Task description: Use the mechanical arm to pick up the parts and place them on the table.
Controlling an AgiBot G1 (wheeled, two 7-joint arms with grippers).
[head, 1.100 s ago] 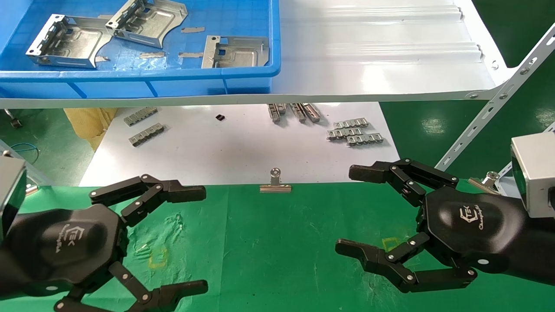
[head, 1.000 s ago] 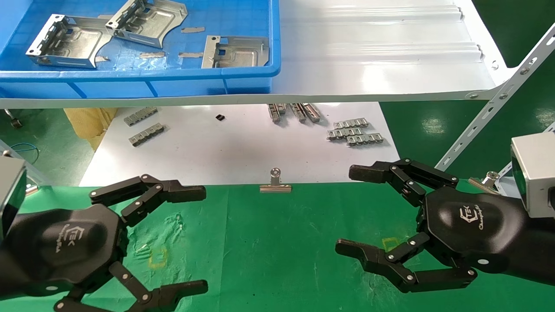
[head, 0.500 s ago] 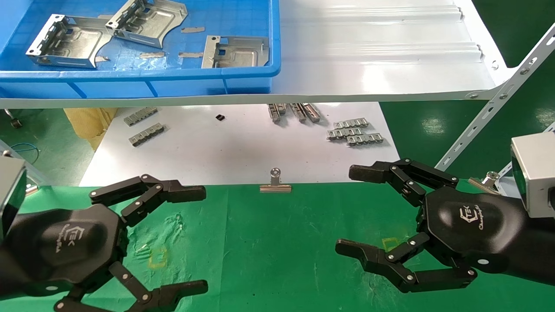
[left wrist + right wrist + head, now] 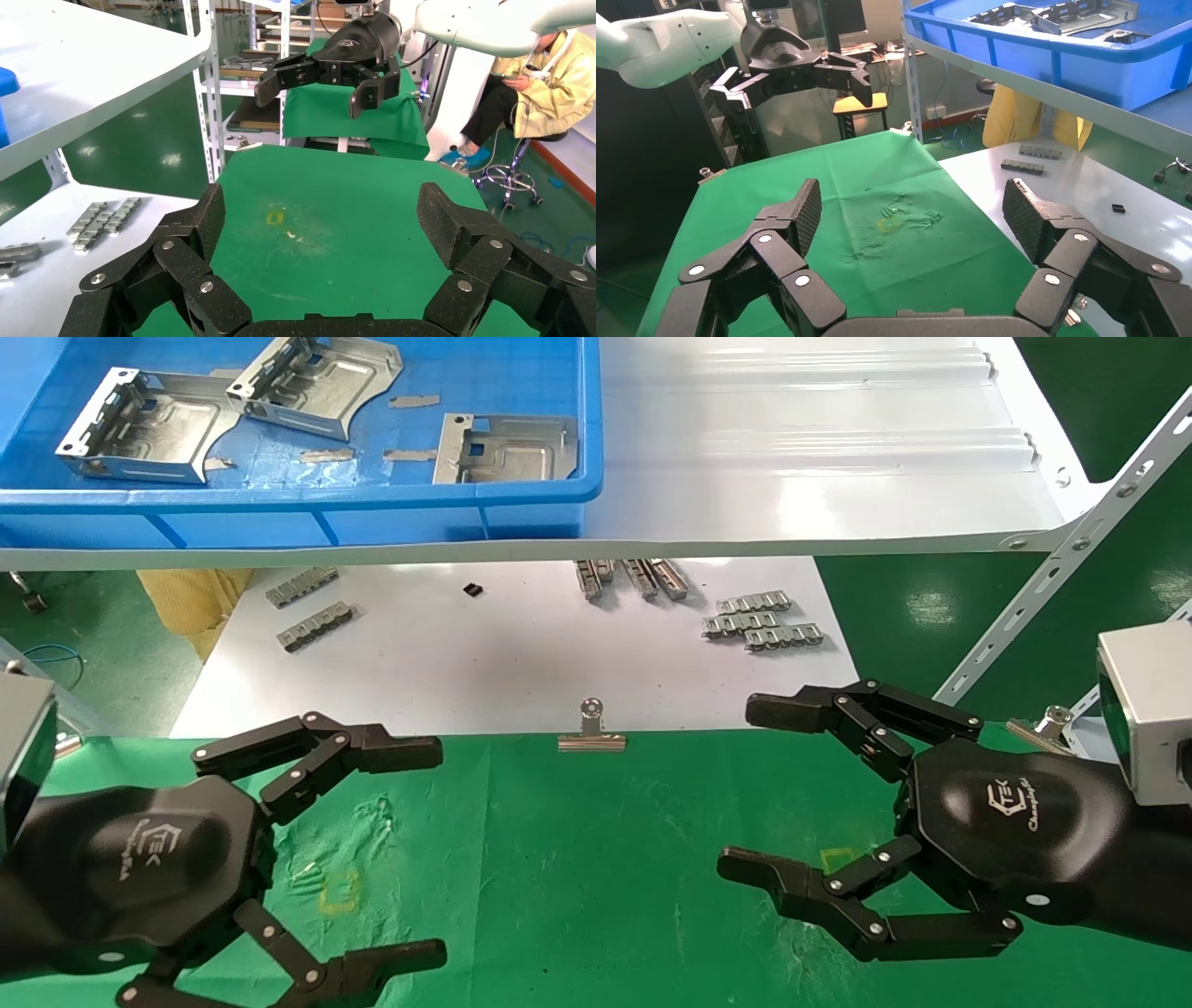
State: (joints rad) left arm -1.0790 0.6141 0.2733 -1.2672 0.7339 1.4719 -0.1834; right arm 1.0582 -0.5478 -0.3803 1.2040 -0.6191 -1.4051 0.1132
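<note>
So the right gripper (image 4: pixel 759 794) hangs over the right side of the green table (image 4: pixel 596 859), fingers spread wide with nothing between them, pointing in toward the middle. The left gripper (image 4: pixel 438 850) mirrors it over the left side, equally wide open and empty.

The parts (image 4: pixel 317 379) are nowhere near either one. All three brackets lie in the blue bin (image 4: pixel 307 514) up on the white shelf (image 4: pixel 810 458), well apart from the grippers and on the far left. Two overlap at the bin's left end, and the third (image 4: pixel 507 449) lies alone against the right wall.

Between grippers and bin sits a white sheet (image 4: pixel 503 654) under the shelf, with small grey notched strips (image 4: pixel 764 626) scattered over it. A little binder clip (image 4: pixel 591 733) stands right at the seam where the sheet meets the green cloth. Yellow square outlines (image 4: pixel 338 891) mark the cloth near each gripper.

Both arms come in low from the near corners, boxy silver wrists at the outer edges.
</note>
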